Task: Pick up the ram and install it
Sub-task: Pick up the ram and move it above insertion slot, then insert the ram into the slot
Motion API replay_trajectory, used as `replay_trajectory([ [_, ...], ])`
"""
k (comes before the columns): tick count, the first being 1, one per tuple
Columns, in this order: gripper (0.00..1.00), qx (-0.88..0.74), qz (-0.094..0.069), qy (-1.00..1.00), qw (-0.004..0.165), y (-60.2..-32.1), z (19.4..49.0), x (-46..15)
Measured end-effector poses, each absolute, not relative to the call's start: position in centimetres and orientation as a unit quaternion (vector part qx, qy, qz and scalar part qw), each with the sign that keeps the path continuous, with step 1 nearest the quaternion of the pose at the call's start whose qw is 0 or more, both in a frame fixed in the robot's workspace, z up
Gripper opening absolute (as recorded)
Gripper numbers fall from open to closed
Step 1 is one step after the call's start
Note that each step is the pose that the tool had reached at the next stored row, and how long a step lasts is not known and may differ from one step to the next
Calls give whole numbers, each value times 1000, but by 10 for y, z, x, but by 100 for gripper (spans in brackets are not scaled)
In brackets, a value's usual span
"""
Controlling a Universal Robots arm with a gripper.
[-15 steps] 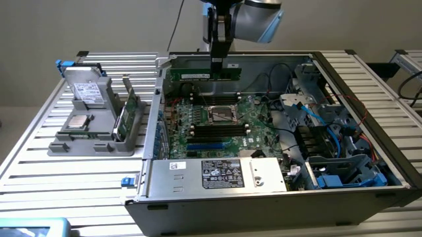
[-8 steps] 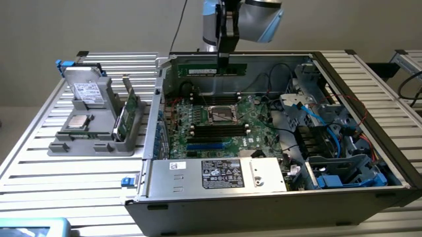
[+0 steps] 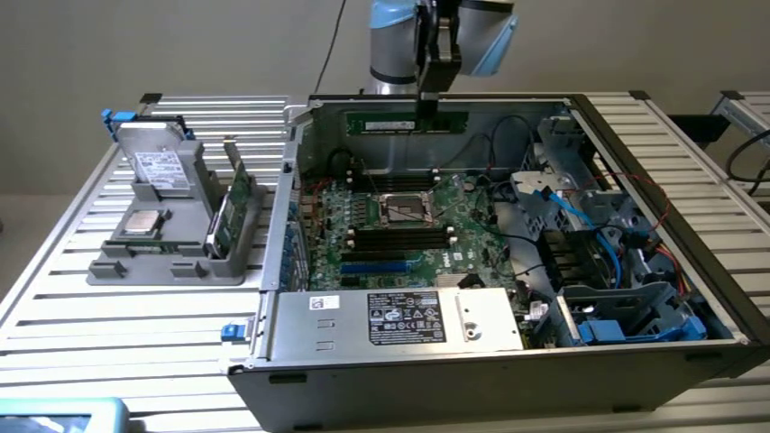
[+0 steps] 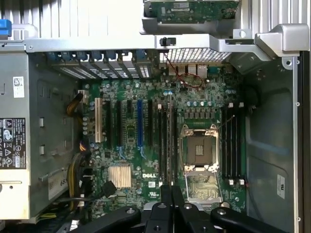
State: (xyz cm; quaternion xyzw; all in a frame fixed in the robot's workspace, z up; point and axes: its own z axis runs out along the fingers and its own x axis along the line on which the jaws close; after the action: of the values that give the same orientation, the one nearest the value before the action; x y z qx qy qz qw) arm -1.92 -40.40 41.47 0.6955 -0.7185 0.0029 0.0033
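One arm hung over the far wall of the open computer case [image 3: 481,383]. Its gripper [image 3: 427,110] pinched the ram [image 3: 388,123] by the top edge, and the stick sat level, clear of the motherboard [image 3: 385,244]. The exterior view gave that grip. The wrist view looked past the pressed-together fingers [image 4: 165,204] onto the black slots [image 4: 232,145] beside the CPU socket [image 4: 199,151]. A grey tray [image 3: 157,266] of green cards stood outside the case at the exterior view's left, and blue cables [image 3: 608,244] crowded its right.
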Motion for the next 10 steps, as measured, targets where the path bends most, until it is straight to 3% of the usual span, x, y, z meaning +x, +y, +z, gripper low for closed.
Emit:
replay_trajectory([
  [10, 12, 696, 3, -718, 3, -389, 408, -17],
])
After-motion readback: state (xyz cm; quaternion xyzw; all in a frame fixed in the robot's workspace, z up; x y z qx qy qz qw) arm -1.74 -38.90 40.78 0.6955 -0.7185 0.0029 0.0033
